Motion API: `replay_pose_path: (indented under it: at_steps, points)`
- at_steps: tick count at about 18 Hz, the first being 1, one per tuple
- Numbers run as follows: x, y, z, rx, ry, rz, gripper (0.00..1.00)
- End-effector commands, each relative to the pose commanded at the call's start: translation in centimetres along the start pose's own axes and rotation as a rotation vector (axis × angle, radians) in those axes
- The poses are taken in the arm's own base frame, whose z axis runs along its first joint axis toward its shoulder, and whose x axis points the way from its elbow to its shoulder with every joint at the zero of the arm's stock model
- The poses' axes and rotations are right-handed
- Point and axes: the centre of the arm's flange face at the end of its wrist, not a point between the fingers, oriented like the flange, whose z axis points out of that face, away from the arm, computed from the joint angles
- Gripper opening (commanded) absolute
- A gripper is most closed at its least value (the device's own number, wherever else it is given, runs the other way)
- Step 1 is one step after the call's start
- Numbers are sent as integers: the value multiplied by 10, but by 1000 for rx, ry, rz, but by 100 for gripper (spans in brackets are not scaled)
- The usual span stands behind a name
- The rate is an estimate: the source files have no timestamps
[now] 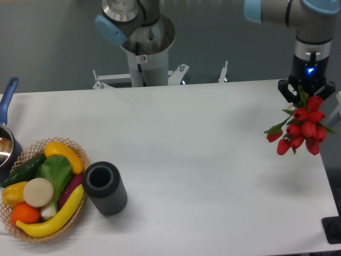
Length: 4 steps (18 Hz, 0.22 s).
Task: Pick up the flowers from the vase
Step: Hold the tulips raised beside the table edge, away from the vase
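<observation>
- The basket [31, 151] sits at the near left corner of the counter [213, 176], far across from the tool, and holds a banana [53, 216], an orange [24, 213], an onion [38, 192], a leafy green [56, 170], a cucumber [24, 169] and yellow pieces.
- The vase [104, 187] stands on the counter touching the basket's right side, well apart from the tool and down-left of it; its round opening faces up and slightly toward the camera, and nothing shows inside it.
- The tool [305, 95] hangs from the arm [311, 32] above the counter's far right edge, closed around the stems of the flowers [303, 130].
- The flowers hang right under the tool, clear of the counter; their long axis runs roughly vertical, stems up into the tool and red buds pointing down and a little left, with a green leaf sticking out to the left.
- A pot [6, 138] with a blue handle sits at the left edge behind the basket, farthest from the tool.
- The arm's base [144, 48] stands behind the counter, left of the tool.
</observation>
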Motion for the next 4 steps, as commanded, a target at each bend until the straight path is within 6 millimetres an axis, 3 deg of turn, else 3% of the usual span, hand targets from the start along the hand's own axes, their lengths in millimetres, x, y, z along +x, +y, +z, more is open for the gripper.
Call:
replay_pose_path:
  at_steps: [4]
  points:
    - [0, 0, 1, -14, 0, 4, 0]
